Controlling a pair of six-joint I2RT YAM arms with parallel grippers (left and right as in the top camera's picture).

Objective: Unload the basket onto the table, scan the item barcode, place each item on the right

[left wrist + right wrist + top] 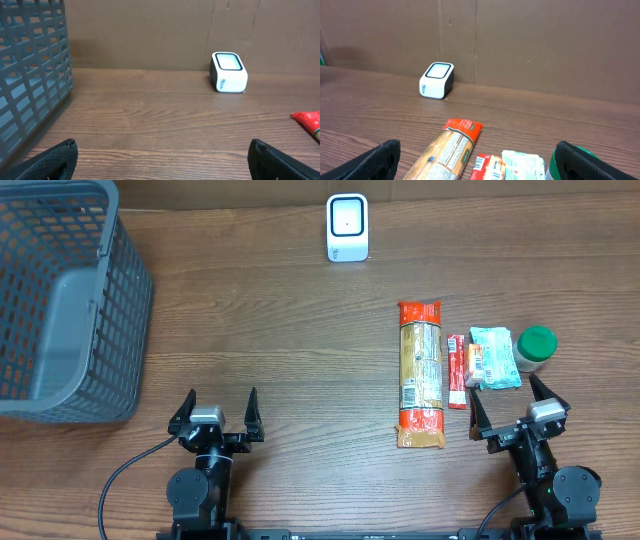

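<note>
A brown wood-grain bench [300, 330] is recorded. A grey mesh basket [125, 330] is set at its far left corner. A white scanner [347, 227] is stood at the far edge, near centre. Towards the right, five items are laid side by side: a long pasta packet [421, 375], a red sachet [457, 370], a small orange packet, a pale green packet [495, 357] and a green-lidded jar [535, 348].

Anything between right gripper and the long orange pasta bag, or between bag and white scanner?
Just a thin red stick packet, between gripper and bag. Open right gripper has bare table to the long orange pasta bag's near end; a thin red stick packet flanks its right side. Bare wood from bag to the small white scanner box.
</note>
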